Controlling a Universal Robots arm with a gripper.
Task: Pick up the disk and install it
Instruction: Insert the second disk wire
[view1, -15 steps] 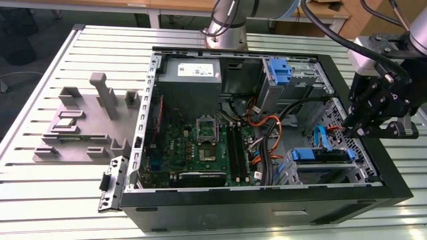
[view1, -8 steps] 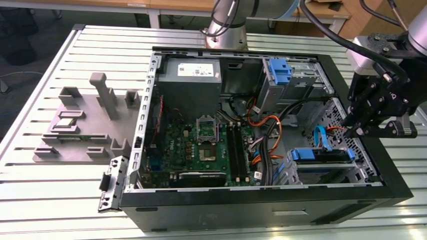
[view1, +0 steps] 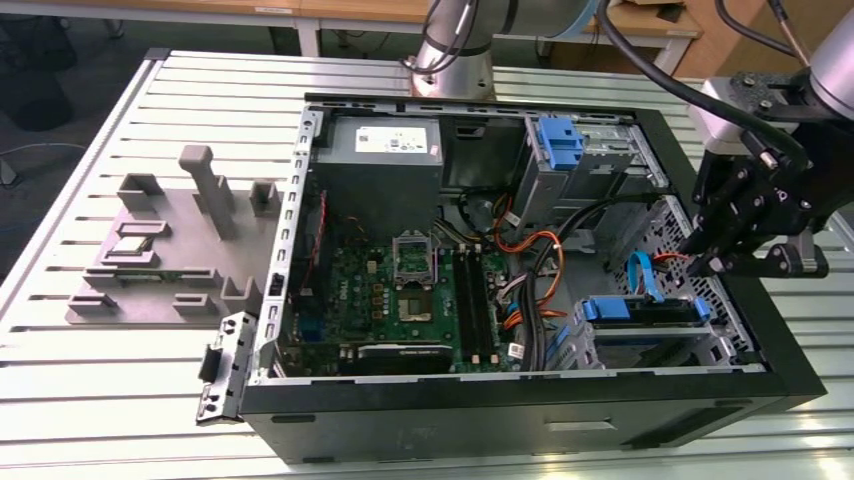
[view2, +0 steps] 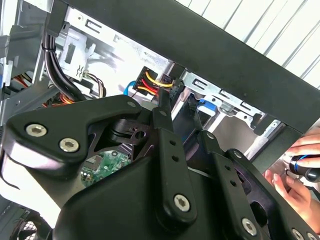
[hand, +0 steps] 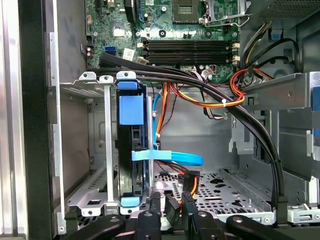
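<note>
Disk (hand: 131, 150) in bay, gripper (view1: 710, 255) nearby

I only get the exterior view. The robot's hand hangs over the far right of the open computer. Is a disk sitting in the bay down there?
Observer: Yes. The first wrist view shows the disk standing on edge in its blue carrier inside the metal cage, close to the hand.
Operator: Is anything attached to it?
Observer: A flat blue cable loops out from beside it.
Operator: Is anyone nearby?
Observer: In the second wrist view, a person's fingers hold a small blue-and-black object just outside the case.
</note>
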